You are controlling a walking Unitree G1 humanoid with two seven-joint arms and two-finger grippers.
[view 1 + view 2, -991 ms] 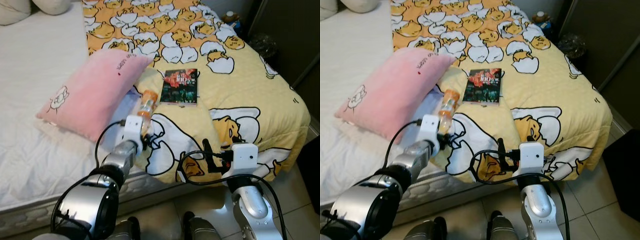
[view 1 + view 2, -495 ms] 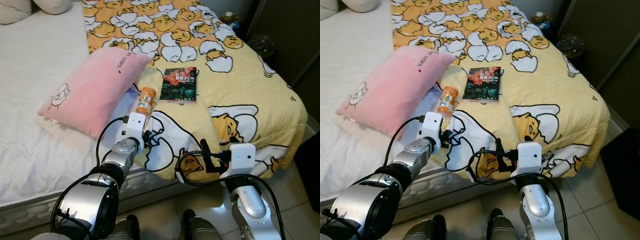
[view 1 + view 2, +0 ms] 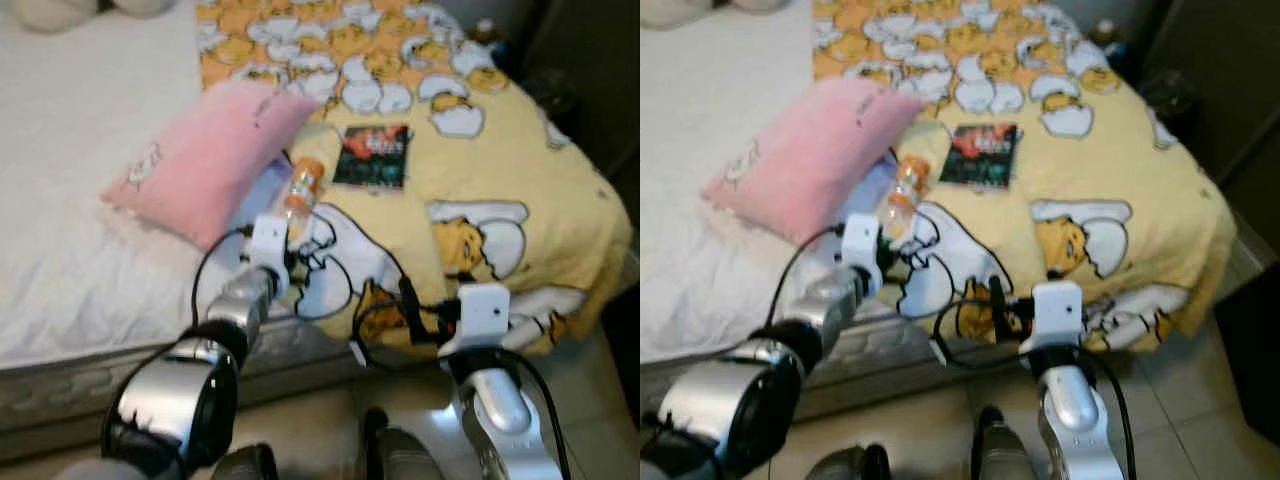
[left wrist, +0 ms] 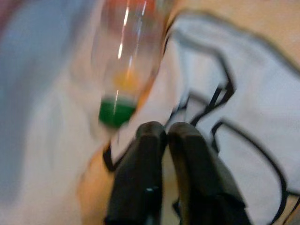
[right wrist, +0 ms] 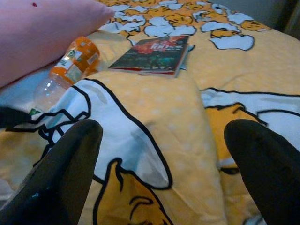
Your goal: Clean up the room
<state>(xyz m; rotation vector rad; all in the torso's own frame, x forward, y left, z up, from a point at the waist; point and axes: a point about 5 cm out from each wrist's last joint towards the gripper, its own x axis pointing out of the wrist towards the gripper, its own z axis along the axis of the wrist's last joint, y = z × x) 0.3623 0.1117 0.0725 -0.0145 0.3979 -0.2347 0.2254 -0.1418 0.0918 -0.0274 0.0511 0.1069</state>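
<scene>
Item 1 – bed (image 3: 80,270): white mattress on the robot's left; yellow blanket w/ egg-cartoon print (image 3: 520,170) is spread over the right half and hangs over the foot edge. Views are blurred; detail is limited.

Item 2 – bottle (image 3: 302,190): clear plastic, orange label, green cap. It is laid on its side at the blanket's near-left edge, cap end toward the robot, upper end just beside the pink pillow. It is judged to be litter, hence the probable pick-up target for the tidy-up.

Item 3 – pink pillow (image 3: 205,160): it is laid askew across the mattress/blanket border, probably out of place.

Item 4 – book (image 3: 374,156): dark cover, laid flat on the blanket, near the bottle on its right, not touching it.

Item 5 – left gripper (image 4: 165,133): it is extended over the bed edge and aimed at the bottle. In the left wrist view the jaws are seen pressed together, tips just short of the green cap and beside it; nothing is held. The approach is judged to be lined up on the cap end; the jaws would need to be parted before a grasp.

Item 6 – right gripper (image 5: 164,140): it is held low in front of the bed's foot, above the blanket's hanging edge. Jaws are spread wide apart, empty, facing bottle and book across the blanket – judged to be on standby.
</scene>
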